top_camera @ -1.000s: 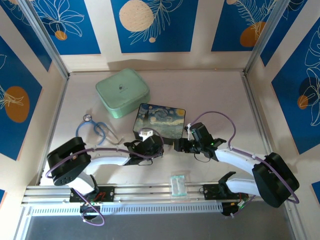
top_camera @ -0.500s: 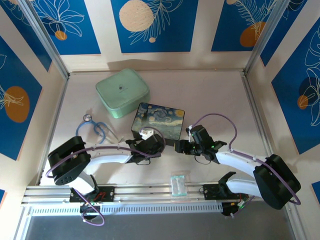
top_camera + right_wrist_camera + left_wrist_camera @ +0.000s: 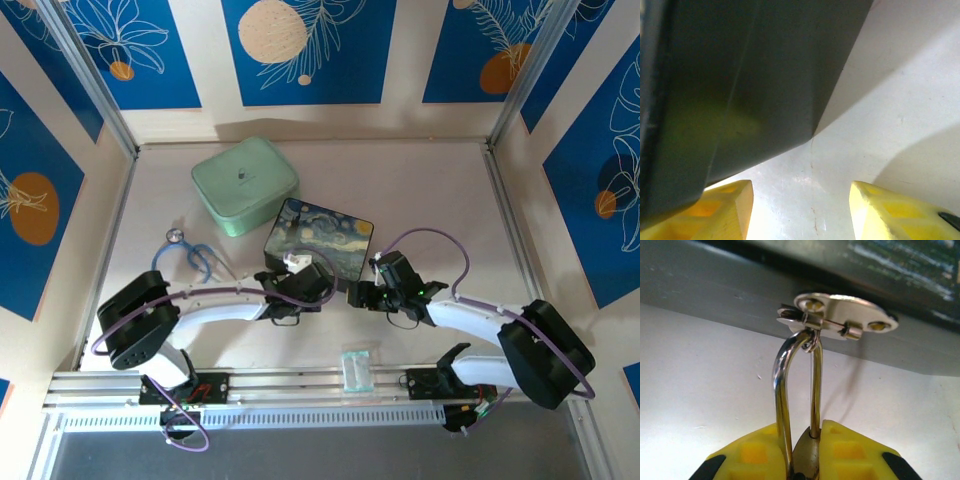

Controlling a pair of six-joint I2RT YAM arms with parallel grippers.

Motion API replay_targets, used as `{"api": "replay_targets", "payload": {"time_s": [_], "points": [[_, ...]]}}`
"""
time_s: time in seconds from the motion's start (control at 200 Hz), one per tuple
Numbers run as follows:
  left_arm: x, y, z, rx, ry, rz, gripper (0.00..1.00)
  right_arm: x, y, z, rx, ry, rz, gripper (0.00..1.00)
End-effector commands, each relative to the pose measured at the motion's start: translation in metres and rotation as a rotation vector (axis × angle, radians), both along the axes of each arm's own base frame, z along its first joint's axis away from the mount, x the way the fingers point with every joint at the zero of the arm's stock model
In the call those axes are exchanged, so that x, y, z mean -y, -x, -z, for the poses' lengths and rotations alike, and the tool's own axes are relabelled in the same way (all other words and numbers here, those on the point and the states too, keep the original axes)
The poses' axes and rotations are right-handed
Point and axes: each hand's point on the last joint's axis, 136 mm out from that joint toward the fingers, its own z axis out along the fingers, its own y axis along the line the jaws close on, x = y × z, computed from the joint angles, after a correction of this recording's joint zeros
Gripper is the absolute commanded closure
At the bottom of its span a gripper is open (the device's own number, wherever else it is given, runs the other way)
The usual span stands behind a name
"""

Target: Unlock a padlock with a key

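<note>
Left wrist: left tool (image 3: 805,442) pinching padlock (image 3: 808,454) body, shackle (image 3: 780,390) hooked through clasp (image 3: 840,320) of box (image 3: 710,285). Right wrist: right tool (image 3: 801,210) spread, just beside box corner on counter (image 3: 905,95).

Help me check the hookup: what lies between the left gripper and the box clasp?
The shackle of the padlock that the left gripper pinches, hooked into the clasp; left wrist view.

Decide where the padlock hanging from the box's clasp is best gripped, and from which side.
Grip the padlock by its brass body, coming from the end away from the clasp. The thin shackle is looped through the clasp, which leaves only the body free.
</note>
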Motion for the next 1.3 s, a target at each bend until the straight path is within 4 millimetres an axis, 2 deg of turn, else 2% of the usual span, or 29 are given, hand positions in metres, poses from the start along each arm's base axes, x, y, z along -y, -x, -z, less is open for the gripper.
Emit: {"api": "replay_targets", "payload": {"time_s": [0.0,0.09,0.31,0.4,0.51,0.6,0.8,1.031,1.211,1.296], "points": [[-0.060,0.008,0.022,-0.062,-0.320,0.040,0.90,-0.001,-0.002,0.000,0.008,-0.002,0.013,0.46],[-0.062,0.007,0.028,-0.075,-0.326,0.041,0.89,-0.001,-0.002,0.000,0.009,-0.001,0.011,0.46],[-0.035,0.006,0.032,-0.062,-0.126,0.019,0.87,-0.004,-0.004,-0.003,0.012,-0.020,0.014,0.46],[-0.030,0.003,0.032,-0.038,-0.075,0.004,0.78,-0.006,-0.005,-0.004,0.011,-0.022,0.008,0.46],[-0.028,0.001,0.035,-0.022,-0.040,-0.020,0.78,-0.006,-0.005,-0.004,0.009,-0.016,0.006,0.46],[-0.032,-0.001,0.034,0.008,-0.030,-0.052,0.69,-0.006,-0.005,-0.003,0.006,-0.013,0.007,0.46],[-0.040,0.004,0.029,0.066,-0.078,-0.087,0.61,-0.004,-0.003,0.002,-0.007,0.000,0.010,0.46],[-0.044,0.003,0.020,0.156,-0.264,-0.047,0.62,-0.004,-0.004,0.004,-0.009,0.008,0.009,0.46],[-0.046,-0.005,0.017,0.211,-0.347,-0.025,0.73,-0.004,-0.004,0.005,-0.009,0.020,0.006,0.46],[-0.044,-0.007,0.016,0.227,-0.351,-0.007,0.75,-0.002,-0.003,0.007,-0.012,0.028,0.008,0.47]]}}
